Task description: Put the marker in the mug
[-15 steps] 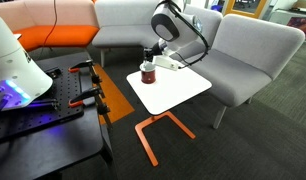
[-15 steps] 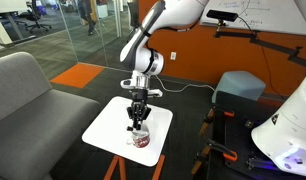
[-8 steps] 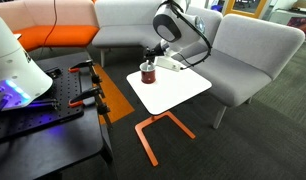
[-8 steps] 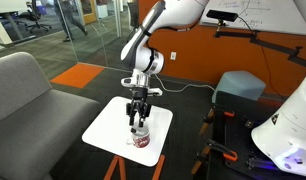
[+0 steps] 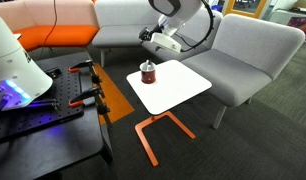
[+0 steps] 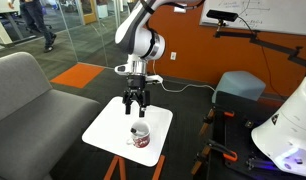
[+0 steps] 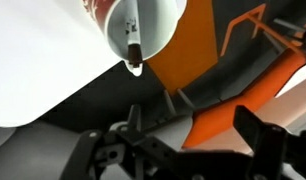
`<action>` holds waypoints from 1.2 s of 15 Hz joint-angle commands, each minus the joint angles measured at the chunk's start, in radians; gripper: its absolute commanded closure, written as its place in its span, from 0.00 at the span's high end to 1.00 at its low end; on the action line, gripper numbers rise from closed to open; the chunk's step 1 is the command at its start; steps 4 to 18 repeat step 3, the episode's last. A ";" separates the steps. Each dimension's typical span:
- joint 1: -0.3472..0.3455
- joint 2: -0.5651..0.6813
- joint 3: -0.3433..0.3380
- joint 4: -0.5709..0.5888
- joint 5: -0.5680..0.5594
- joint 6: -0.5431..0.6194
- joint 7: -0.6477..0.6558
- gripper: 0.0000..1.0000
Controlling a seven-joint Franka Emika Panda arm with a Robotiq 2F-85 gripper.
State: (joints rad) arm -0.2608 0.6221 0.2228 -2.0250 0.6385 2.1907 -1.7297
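White table (image 5: 183,88) carries the mug (image 5: 147,72), red-brown outside and pale within, standing upright near one edge. The gripper (image 5: 149,41) hangs at a slant above it, well clear of the rim, with nothing held.

In an exterior view the two fingers (image 6: 129,104) point down and stand wide apart. The mug (image 6: 140,135) sits below their tips on the table (image 6: 105,128), apart from both.

In the wrist view the dark fingers (image 7: 99,154) spread to either side along the lower edge of the picture, and the gap between them is broad and empty. The mug (image 7: 158,22) shows well beyond the fingertips, at the top of the picture. It lies nearer the line of the finger on the picture's left than that of the finger on its right. The pale inside of the mug faces the camera. The marker (image 7: 134,42) lies in it as a short white stick, leaning with one end at the part of the rim closest to the fingers. It touches neither finger. In both exterior views the marker can be made out.
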 commanded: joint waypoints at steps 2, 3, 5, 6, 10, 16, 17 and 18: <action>0.053 -0.116 -0.042 -0.078 -0.033 -0.013 0.093 1.00; 0.058 -0.130 -0.046 -0.087 -0.038 -0.018 0.099 1.00; 0.058 -0.130 -0.046 -0.087 -0.038 -0.018 0.099 1.00; 0.058 -0.130 -0.046 -0.087 -0.038 -0.018 0.099 1.00; 0.058 -0.130 -0.046 -0.087 -0.038 -0.018 0.099 1.00; 0.058 -0.130 -0.046 -0.087 -0.038 -0.018 0.099 1.00; 0.058 -0.130 -0.046 -0.087 -0.038 -0.018 0.099 1.00; 0.058 -0.130 -0.046 -0.087 -0.038 -0.018 0.099 1.00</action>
